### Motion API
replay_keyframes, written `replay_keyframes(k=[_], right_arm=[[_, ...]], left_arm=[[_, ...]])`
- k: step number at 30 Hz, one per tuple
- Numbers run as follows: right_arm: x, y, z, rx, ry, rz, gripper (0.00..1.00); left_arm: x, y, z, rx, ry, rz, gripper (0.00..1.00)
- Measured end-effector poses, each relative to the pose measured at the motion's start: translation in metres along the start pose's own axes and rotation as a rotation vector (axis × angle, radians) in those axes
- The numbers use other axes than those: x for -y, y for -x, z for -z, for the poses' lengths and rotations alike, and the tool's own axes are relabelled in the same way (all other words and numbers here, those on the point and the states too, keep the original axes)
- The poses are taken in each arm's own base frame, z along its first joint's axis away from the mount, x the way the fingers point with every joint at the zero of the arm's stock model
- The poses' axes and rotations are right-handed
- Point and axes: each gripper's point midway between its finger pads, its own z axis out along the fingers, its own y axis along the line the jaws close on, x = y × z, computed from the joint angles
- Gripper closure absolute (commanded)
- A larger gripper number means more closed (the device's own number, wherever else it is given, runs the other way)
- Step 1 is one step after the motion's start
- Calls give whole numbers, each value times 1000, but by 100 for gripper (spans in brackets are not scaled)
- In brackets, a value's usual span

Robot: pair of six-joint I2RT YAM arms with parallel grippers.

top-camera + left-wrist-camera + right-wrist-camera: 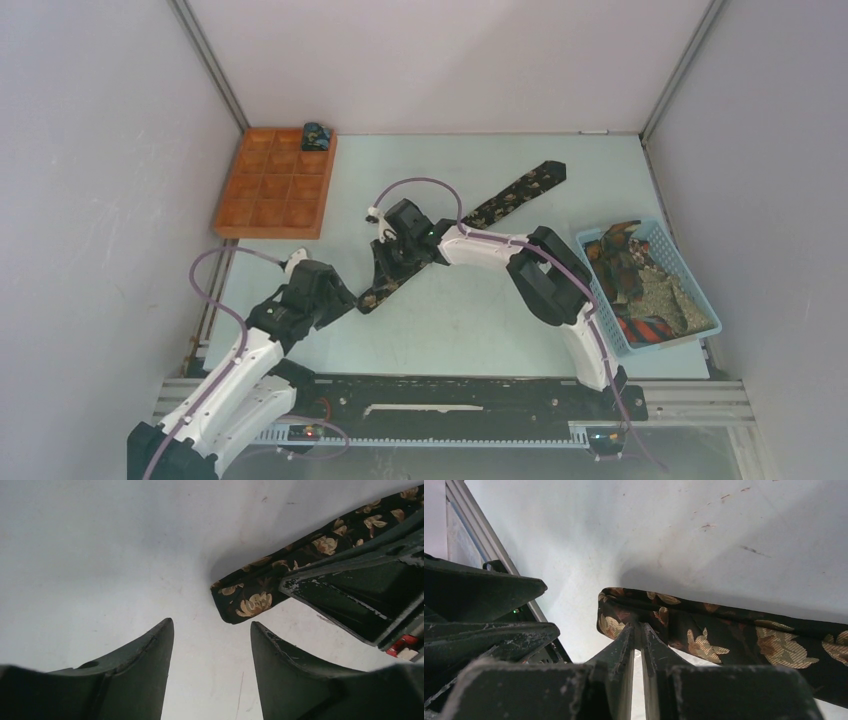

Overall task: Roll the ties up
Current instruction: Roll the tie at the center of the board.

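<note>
Lying stretched out diagonally, the black tie (512,196) shows tan leaves.

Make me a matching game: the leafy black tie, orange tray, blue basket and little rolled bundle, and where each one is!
Things
1. black fabric necktie with tan leaf pattern
2. orange rectangular compartment tray
3. blue plastic mesh basket
4. small dark rolled tie bundle

Places
A. on the right, holding a heap of loose ties
B. in the tray's far right corner compartment
C. stretched diagonally across the middle
D. at the back left, nearly all compartments empty

Pairs: 1-C, 2-D, 3-A, 4-B
</note>
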Motion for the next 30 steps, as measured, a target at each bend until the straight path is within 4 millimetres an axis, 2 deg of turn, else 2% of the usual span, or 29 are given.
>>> replay_keyframes(k=[16, 30], right_arm=[[10, 2, 0, 7, -29, -12, 89], [23, -12, -8, -22, -47, -31, 91]], left_arm=[[13, -18, -18, -47, -103, 43, 44], [16, -28, -34, -66, -120, 141, 48]])
